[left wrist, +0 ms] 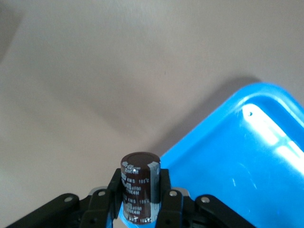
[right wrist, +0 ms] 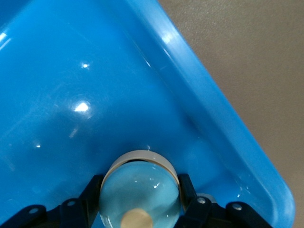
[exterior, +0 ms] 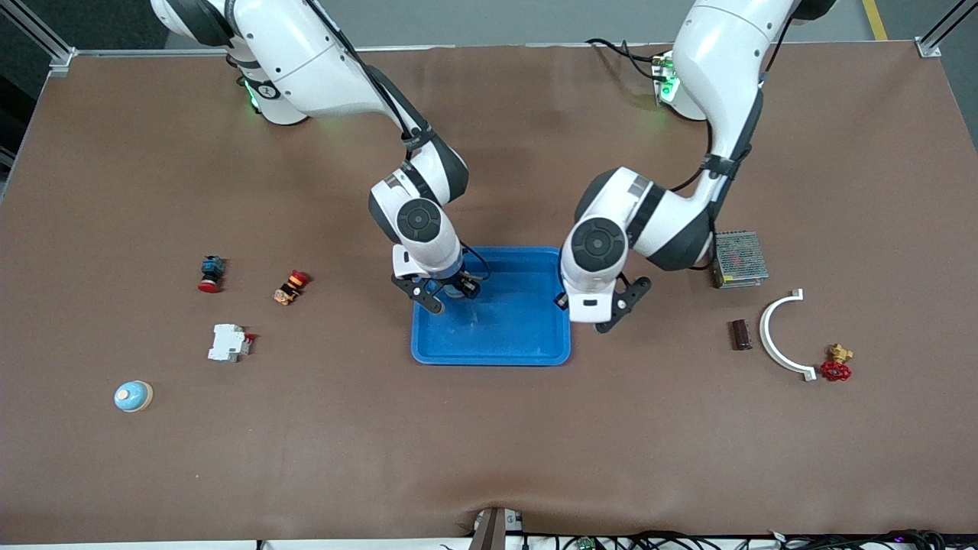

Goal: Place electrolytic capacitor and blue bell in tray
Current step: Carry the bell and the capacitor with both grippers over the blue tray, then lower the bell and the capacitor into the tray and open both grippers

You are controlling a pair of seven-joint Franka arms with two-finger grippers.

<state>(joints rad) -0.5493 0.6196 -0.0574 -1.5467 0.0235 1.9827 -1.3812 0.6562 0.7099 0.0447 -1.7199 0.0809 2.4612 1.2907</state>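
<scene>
The bright-blue tray (exterior: 497,344) lies mid-table. My right gripper (exterior: 445,294) is shut on a light-blue bell (right wrist: 140,190) with a tan knob, over the inside of the tray (right wrist: 95,95) close to its rim at the right arm's end. My left gripper (exterior: 590,315) is shut on a dark-brown electrolytic capacitor (left wrist: 140,175) with a grey stripe. It holds it on its side over the tray's rim (left wrist: 237,161) at the left arm's end. The capacitor is hidden under the hand in the front view.
Another blue bell (exterior: 134,396), a white breaker (exterior: 228,342), a red push button (exterior: 211,273) and an orange switch (exterior: 290,287) lie toward the right arm's end. A grey mesh box (exterior: 739,258), a dark cylinder (exterior: 741,334), a white curved piece (exterior: 779,336) and a red valve (exterior: 837,365) lie toward the left arm's end.
</scene>
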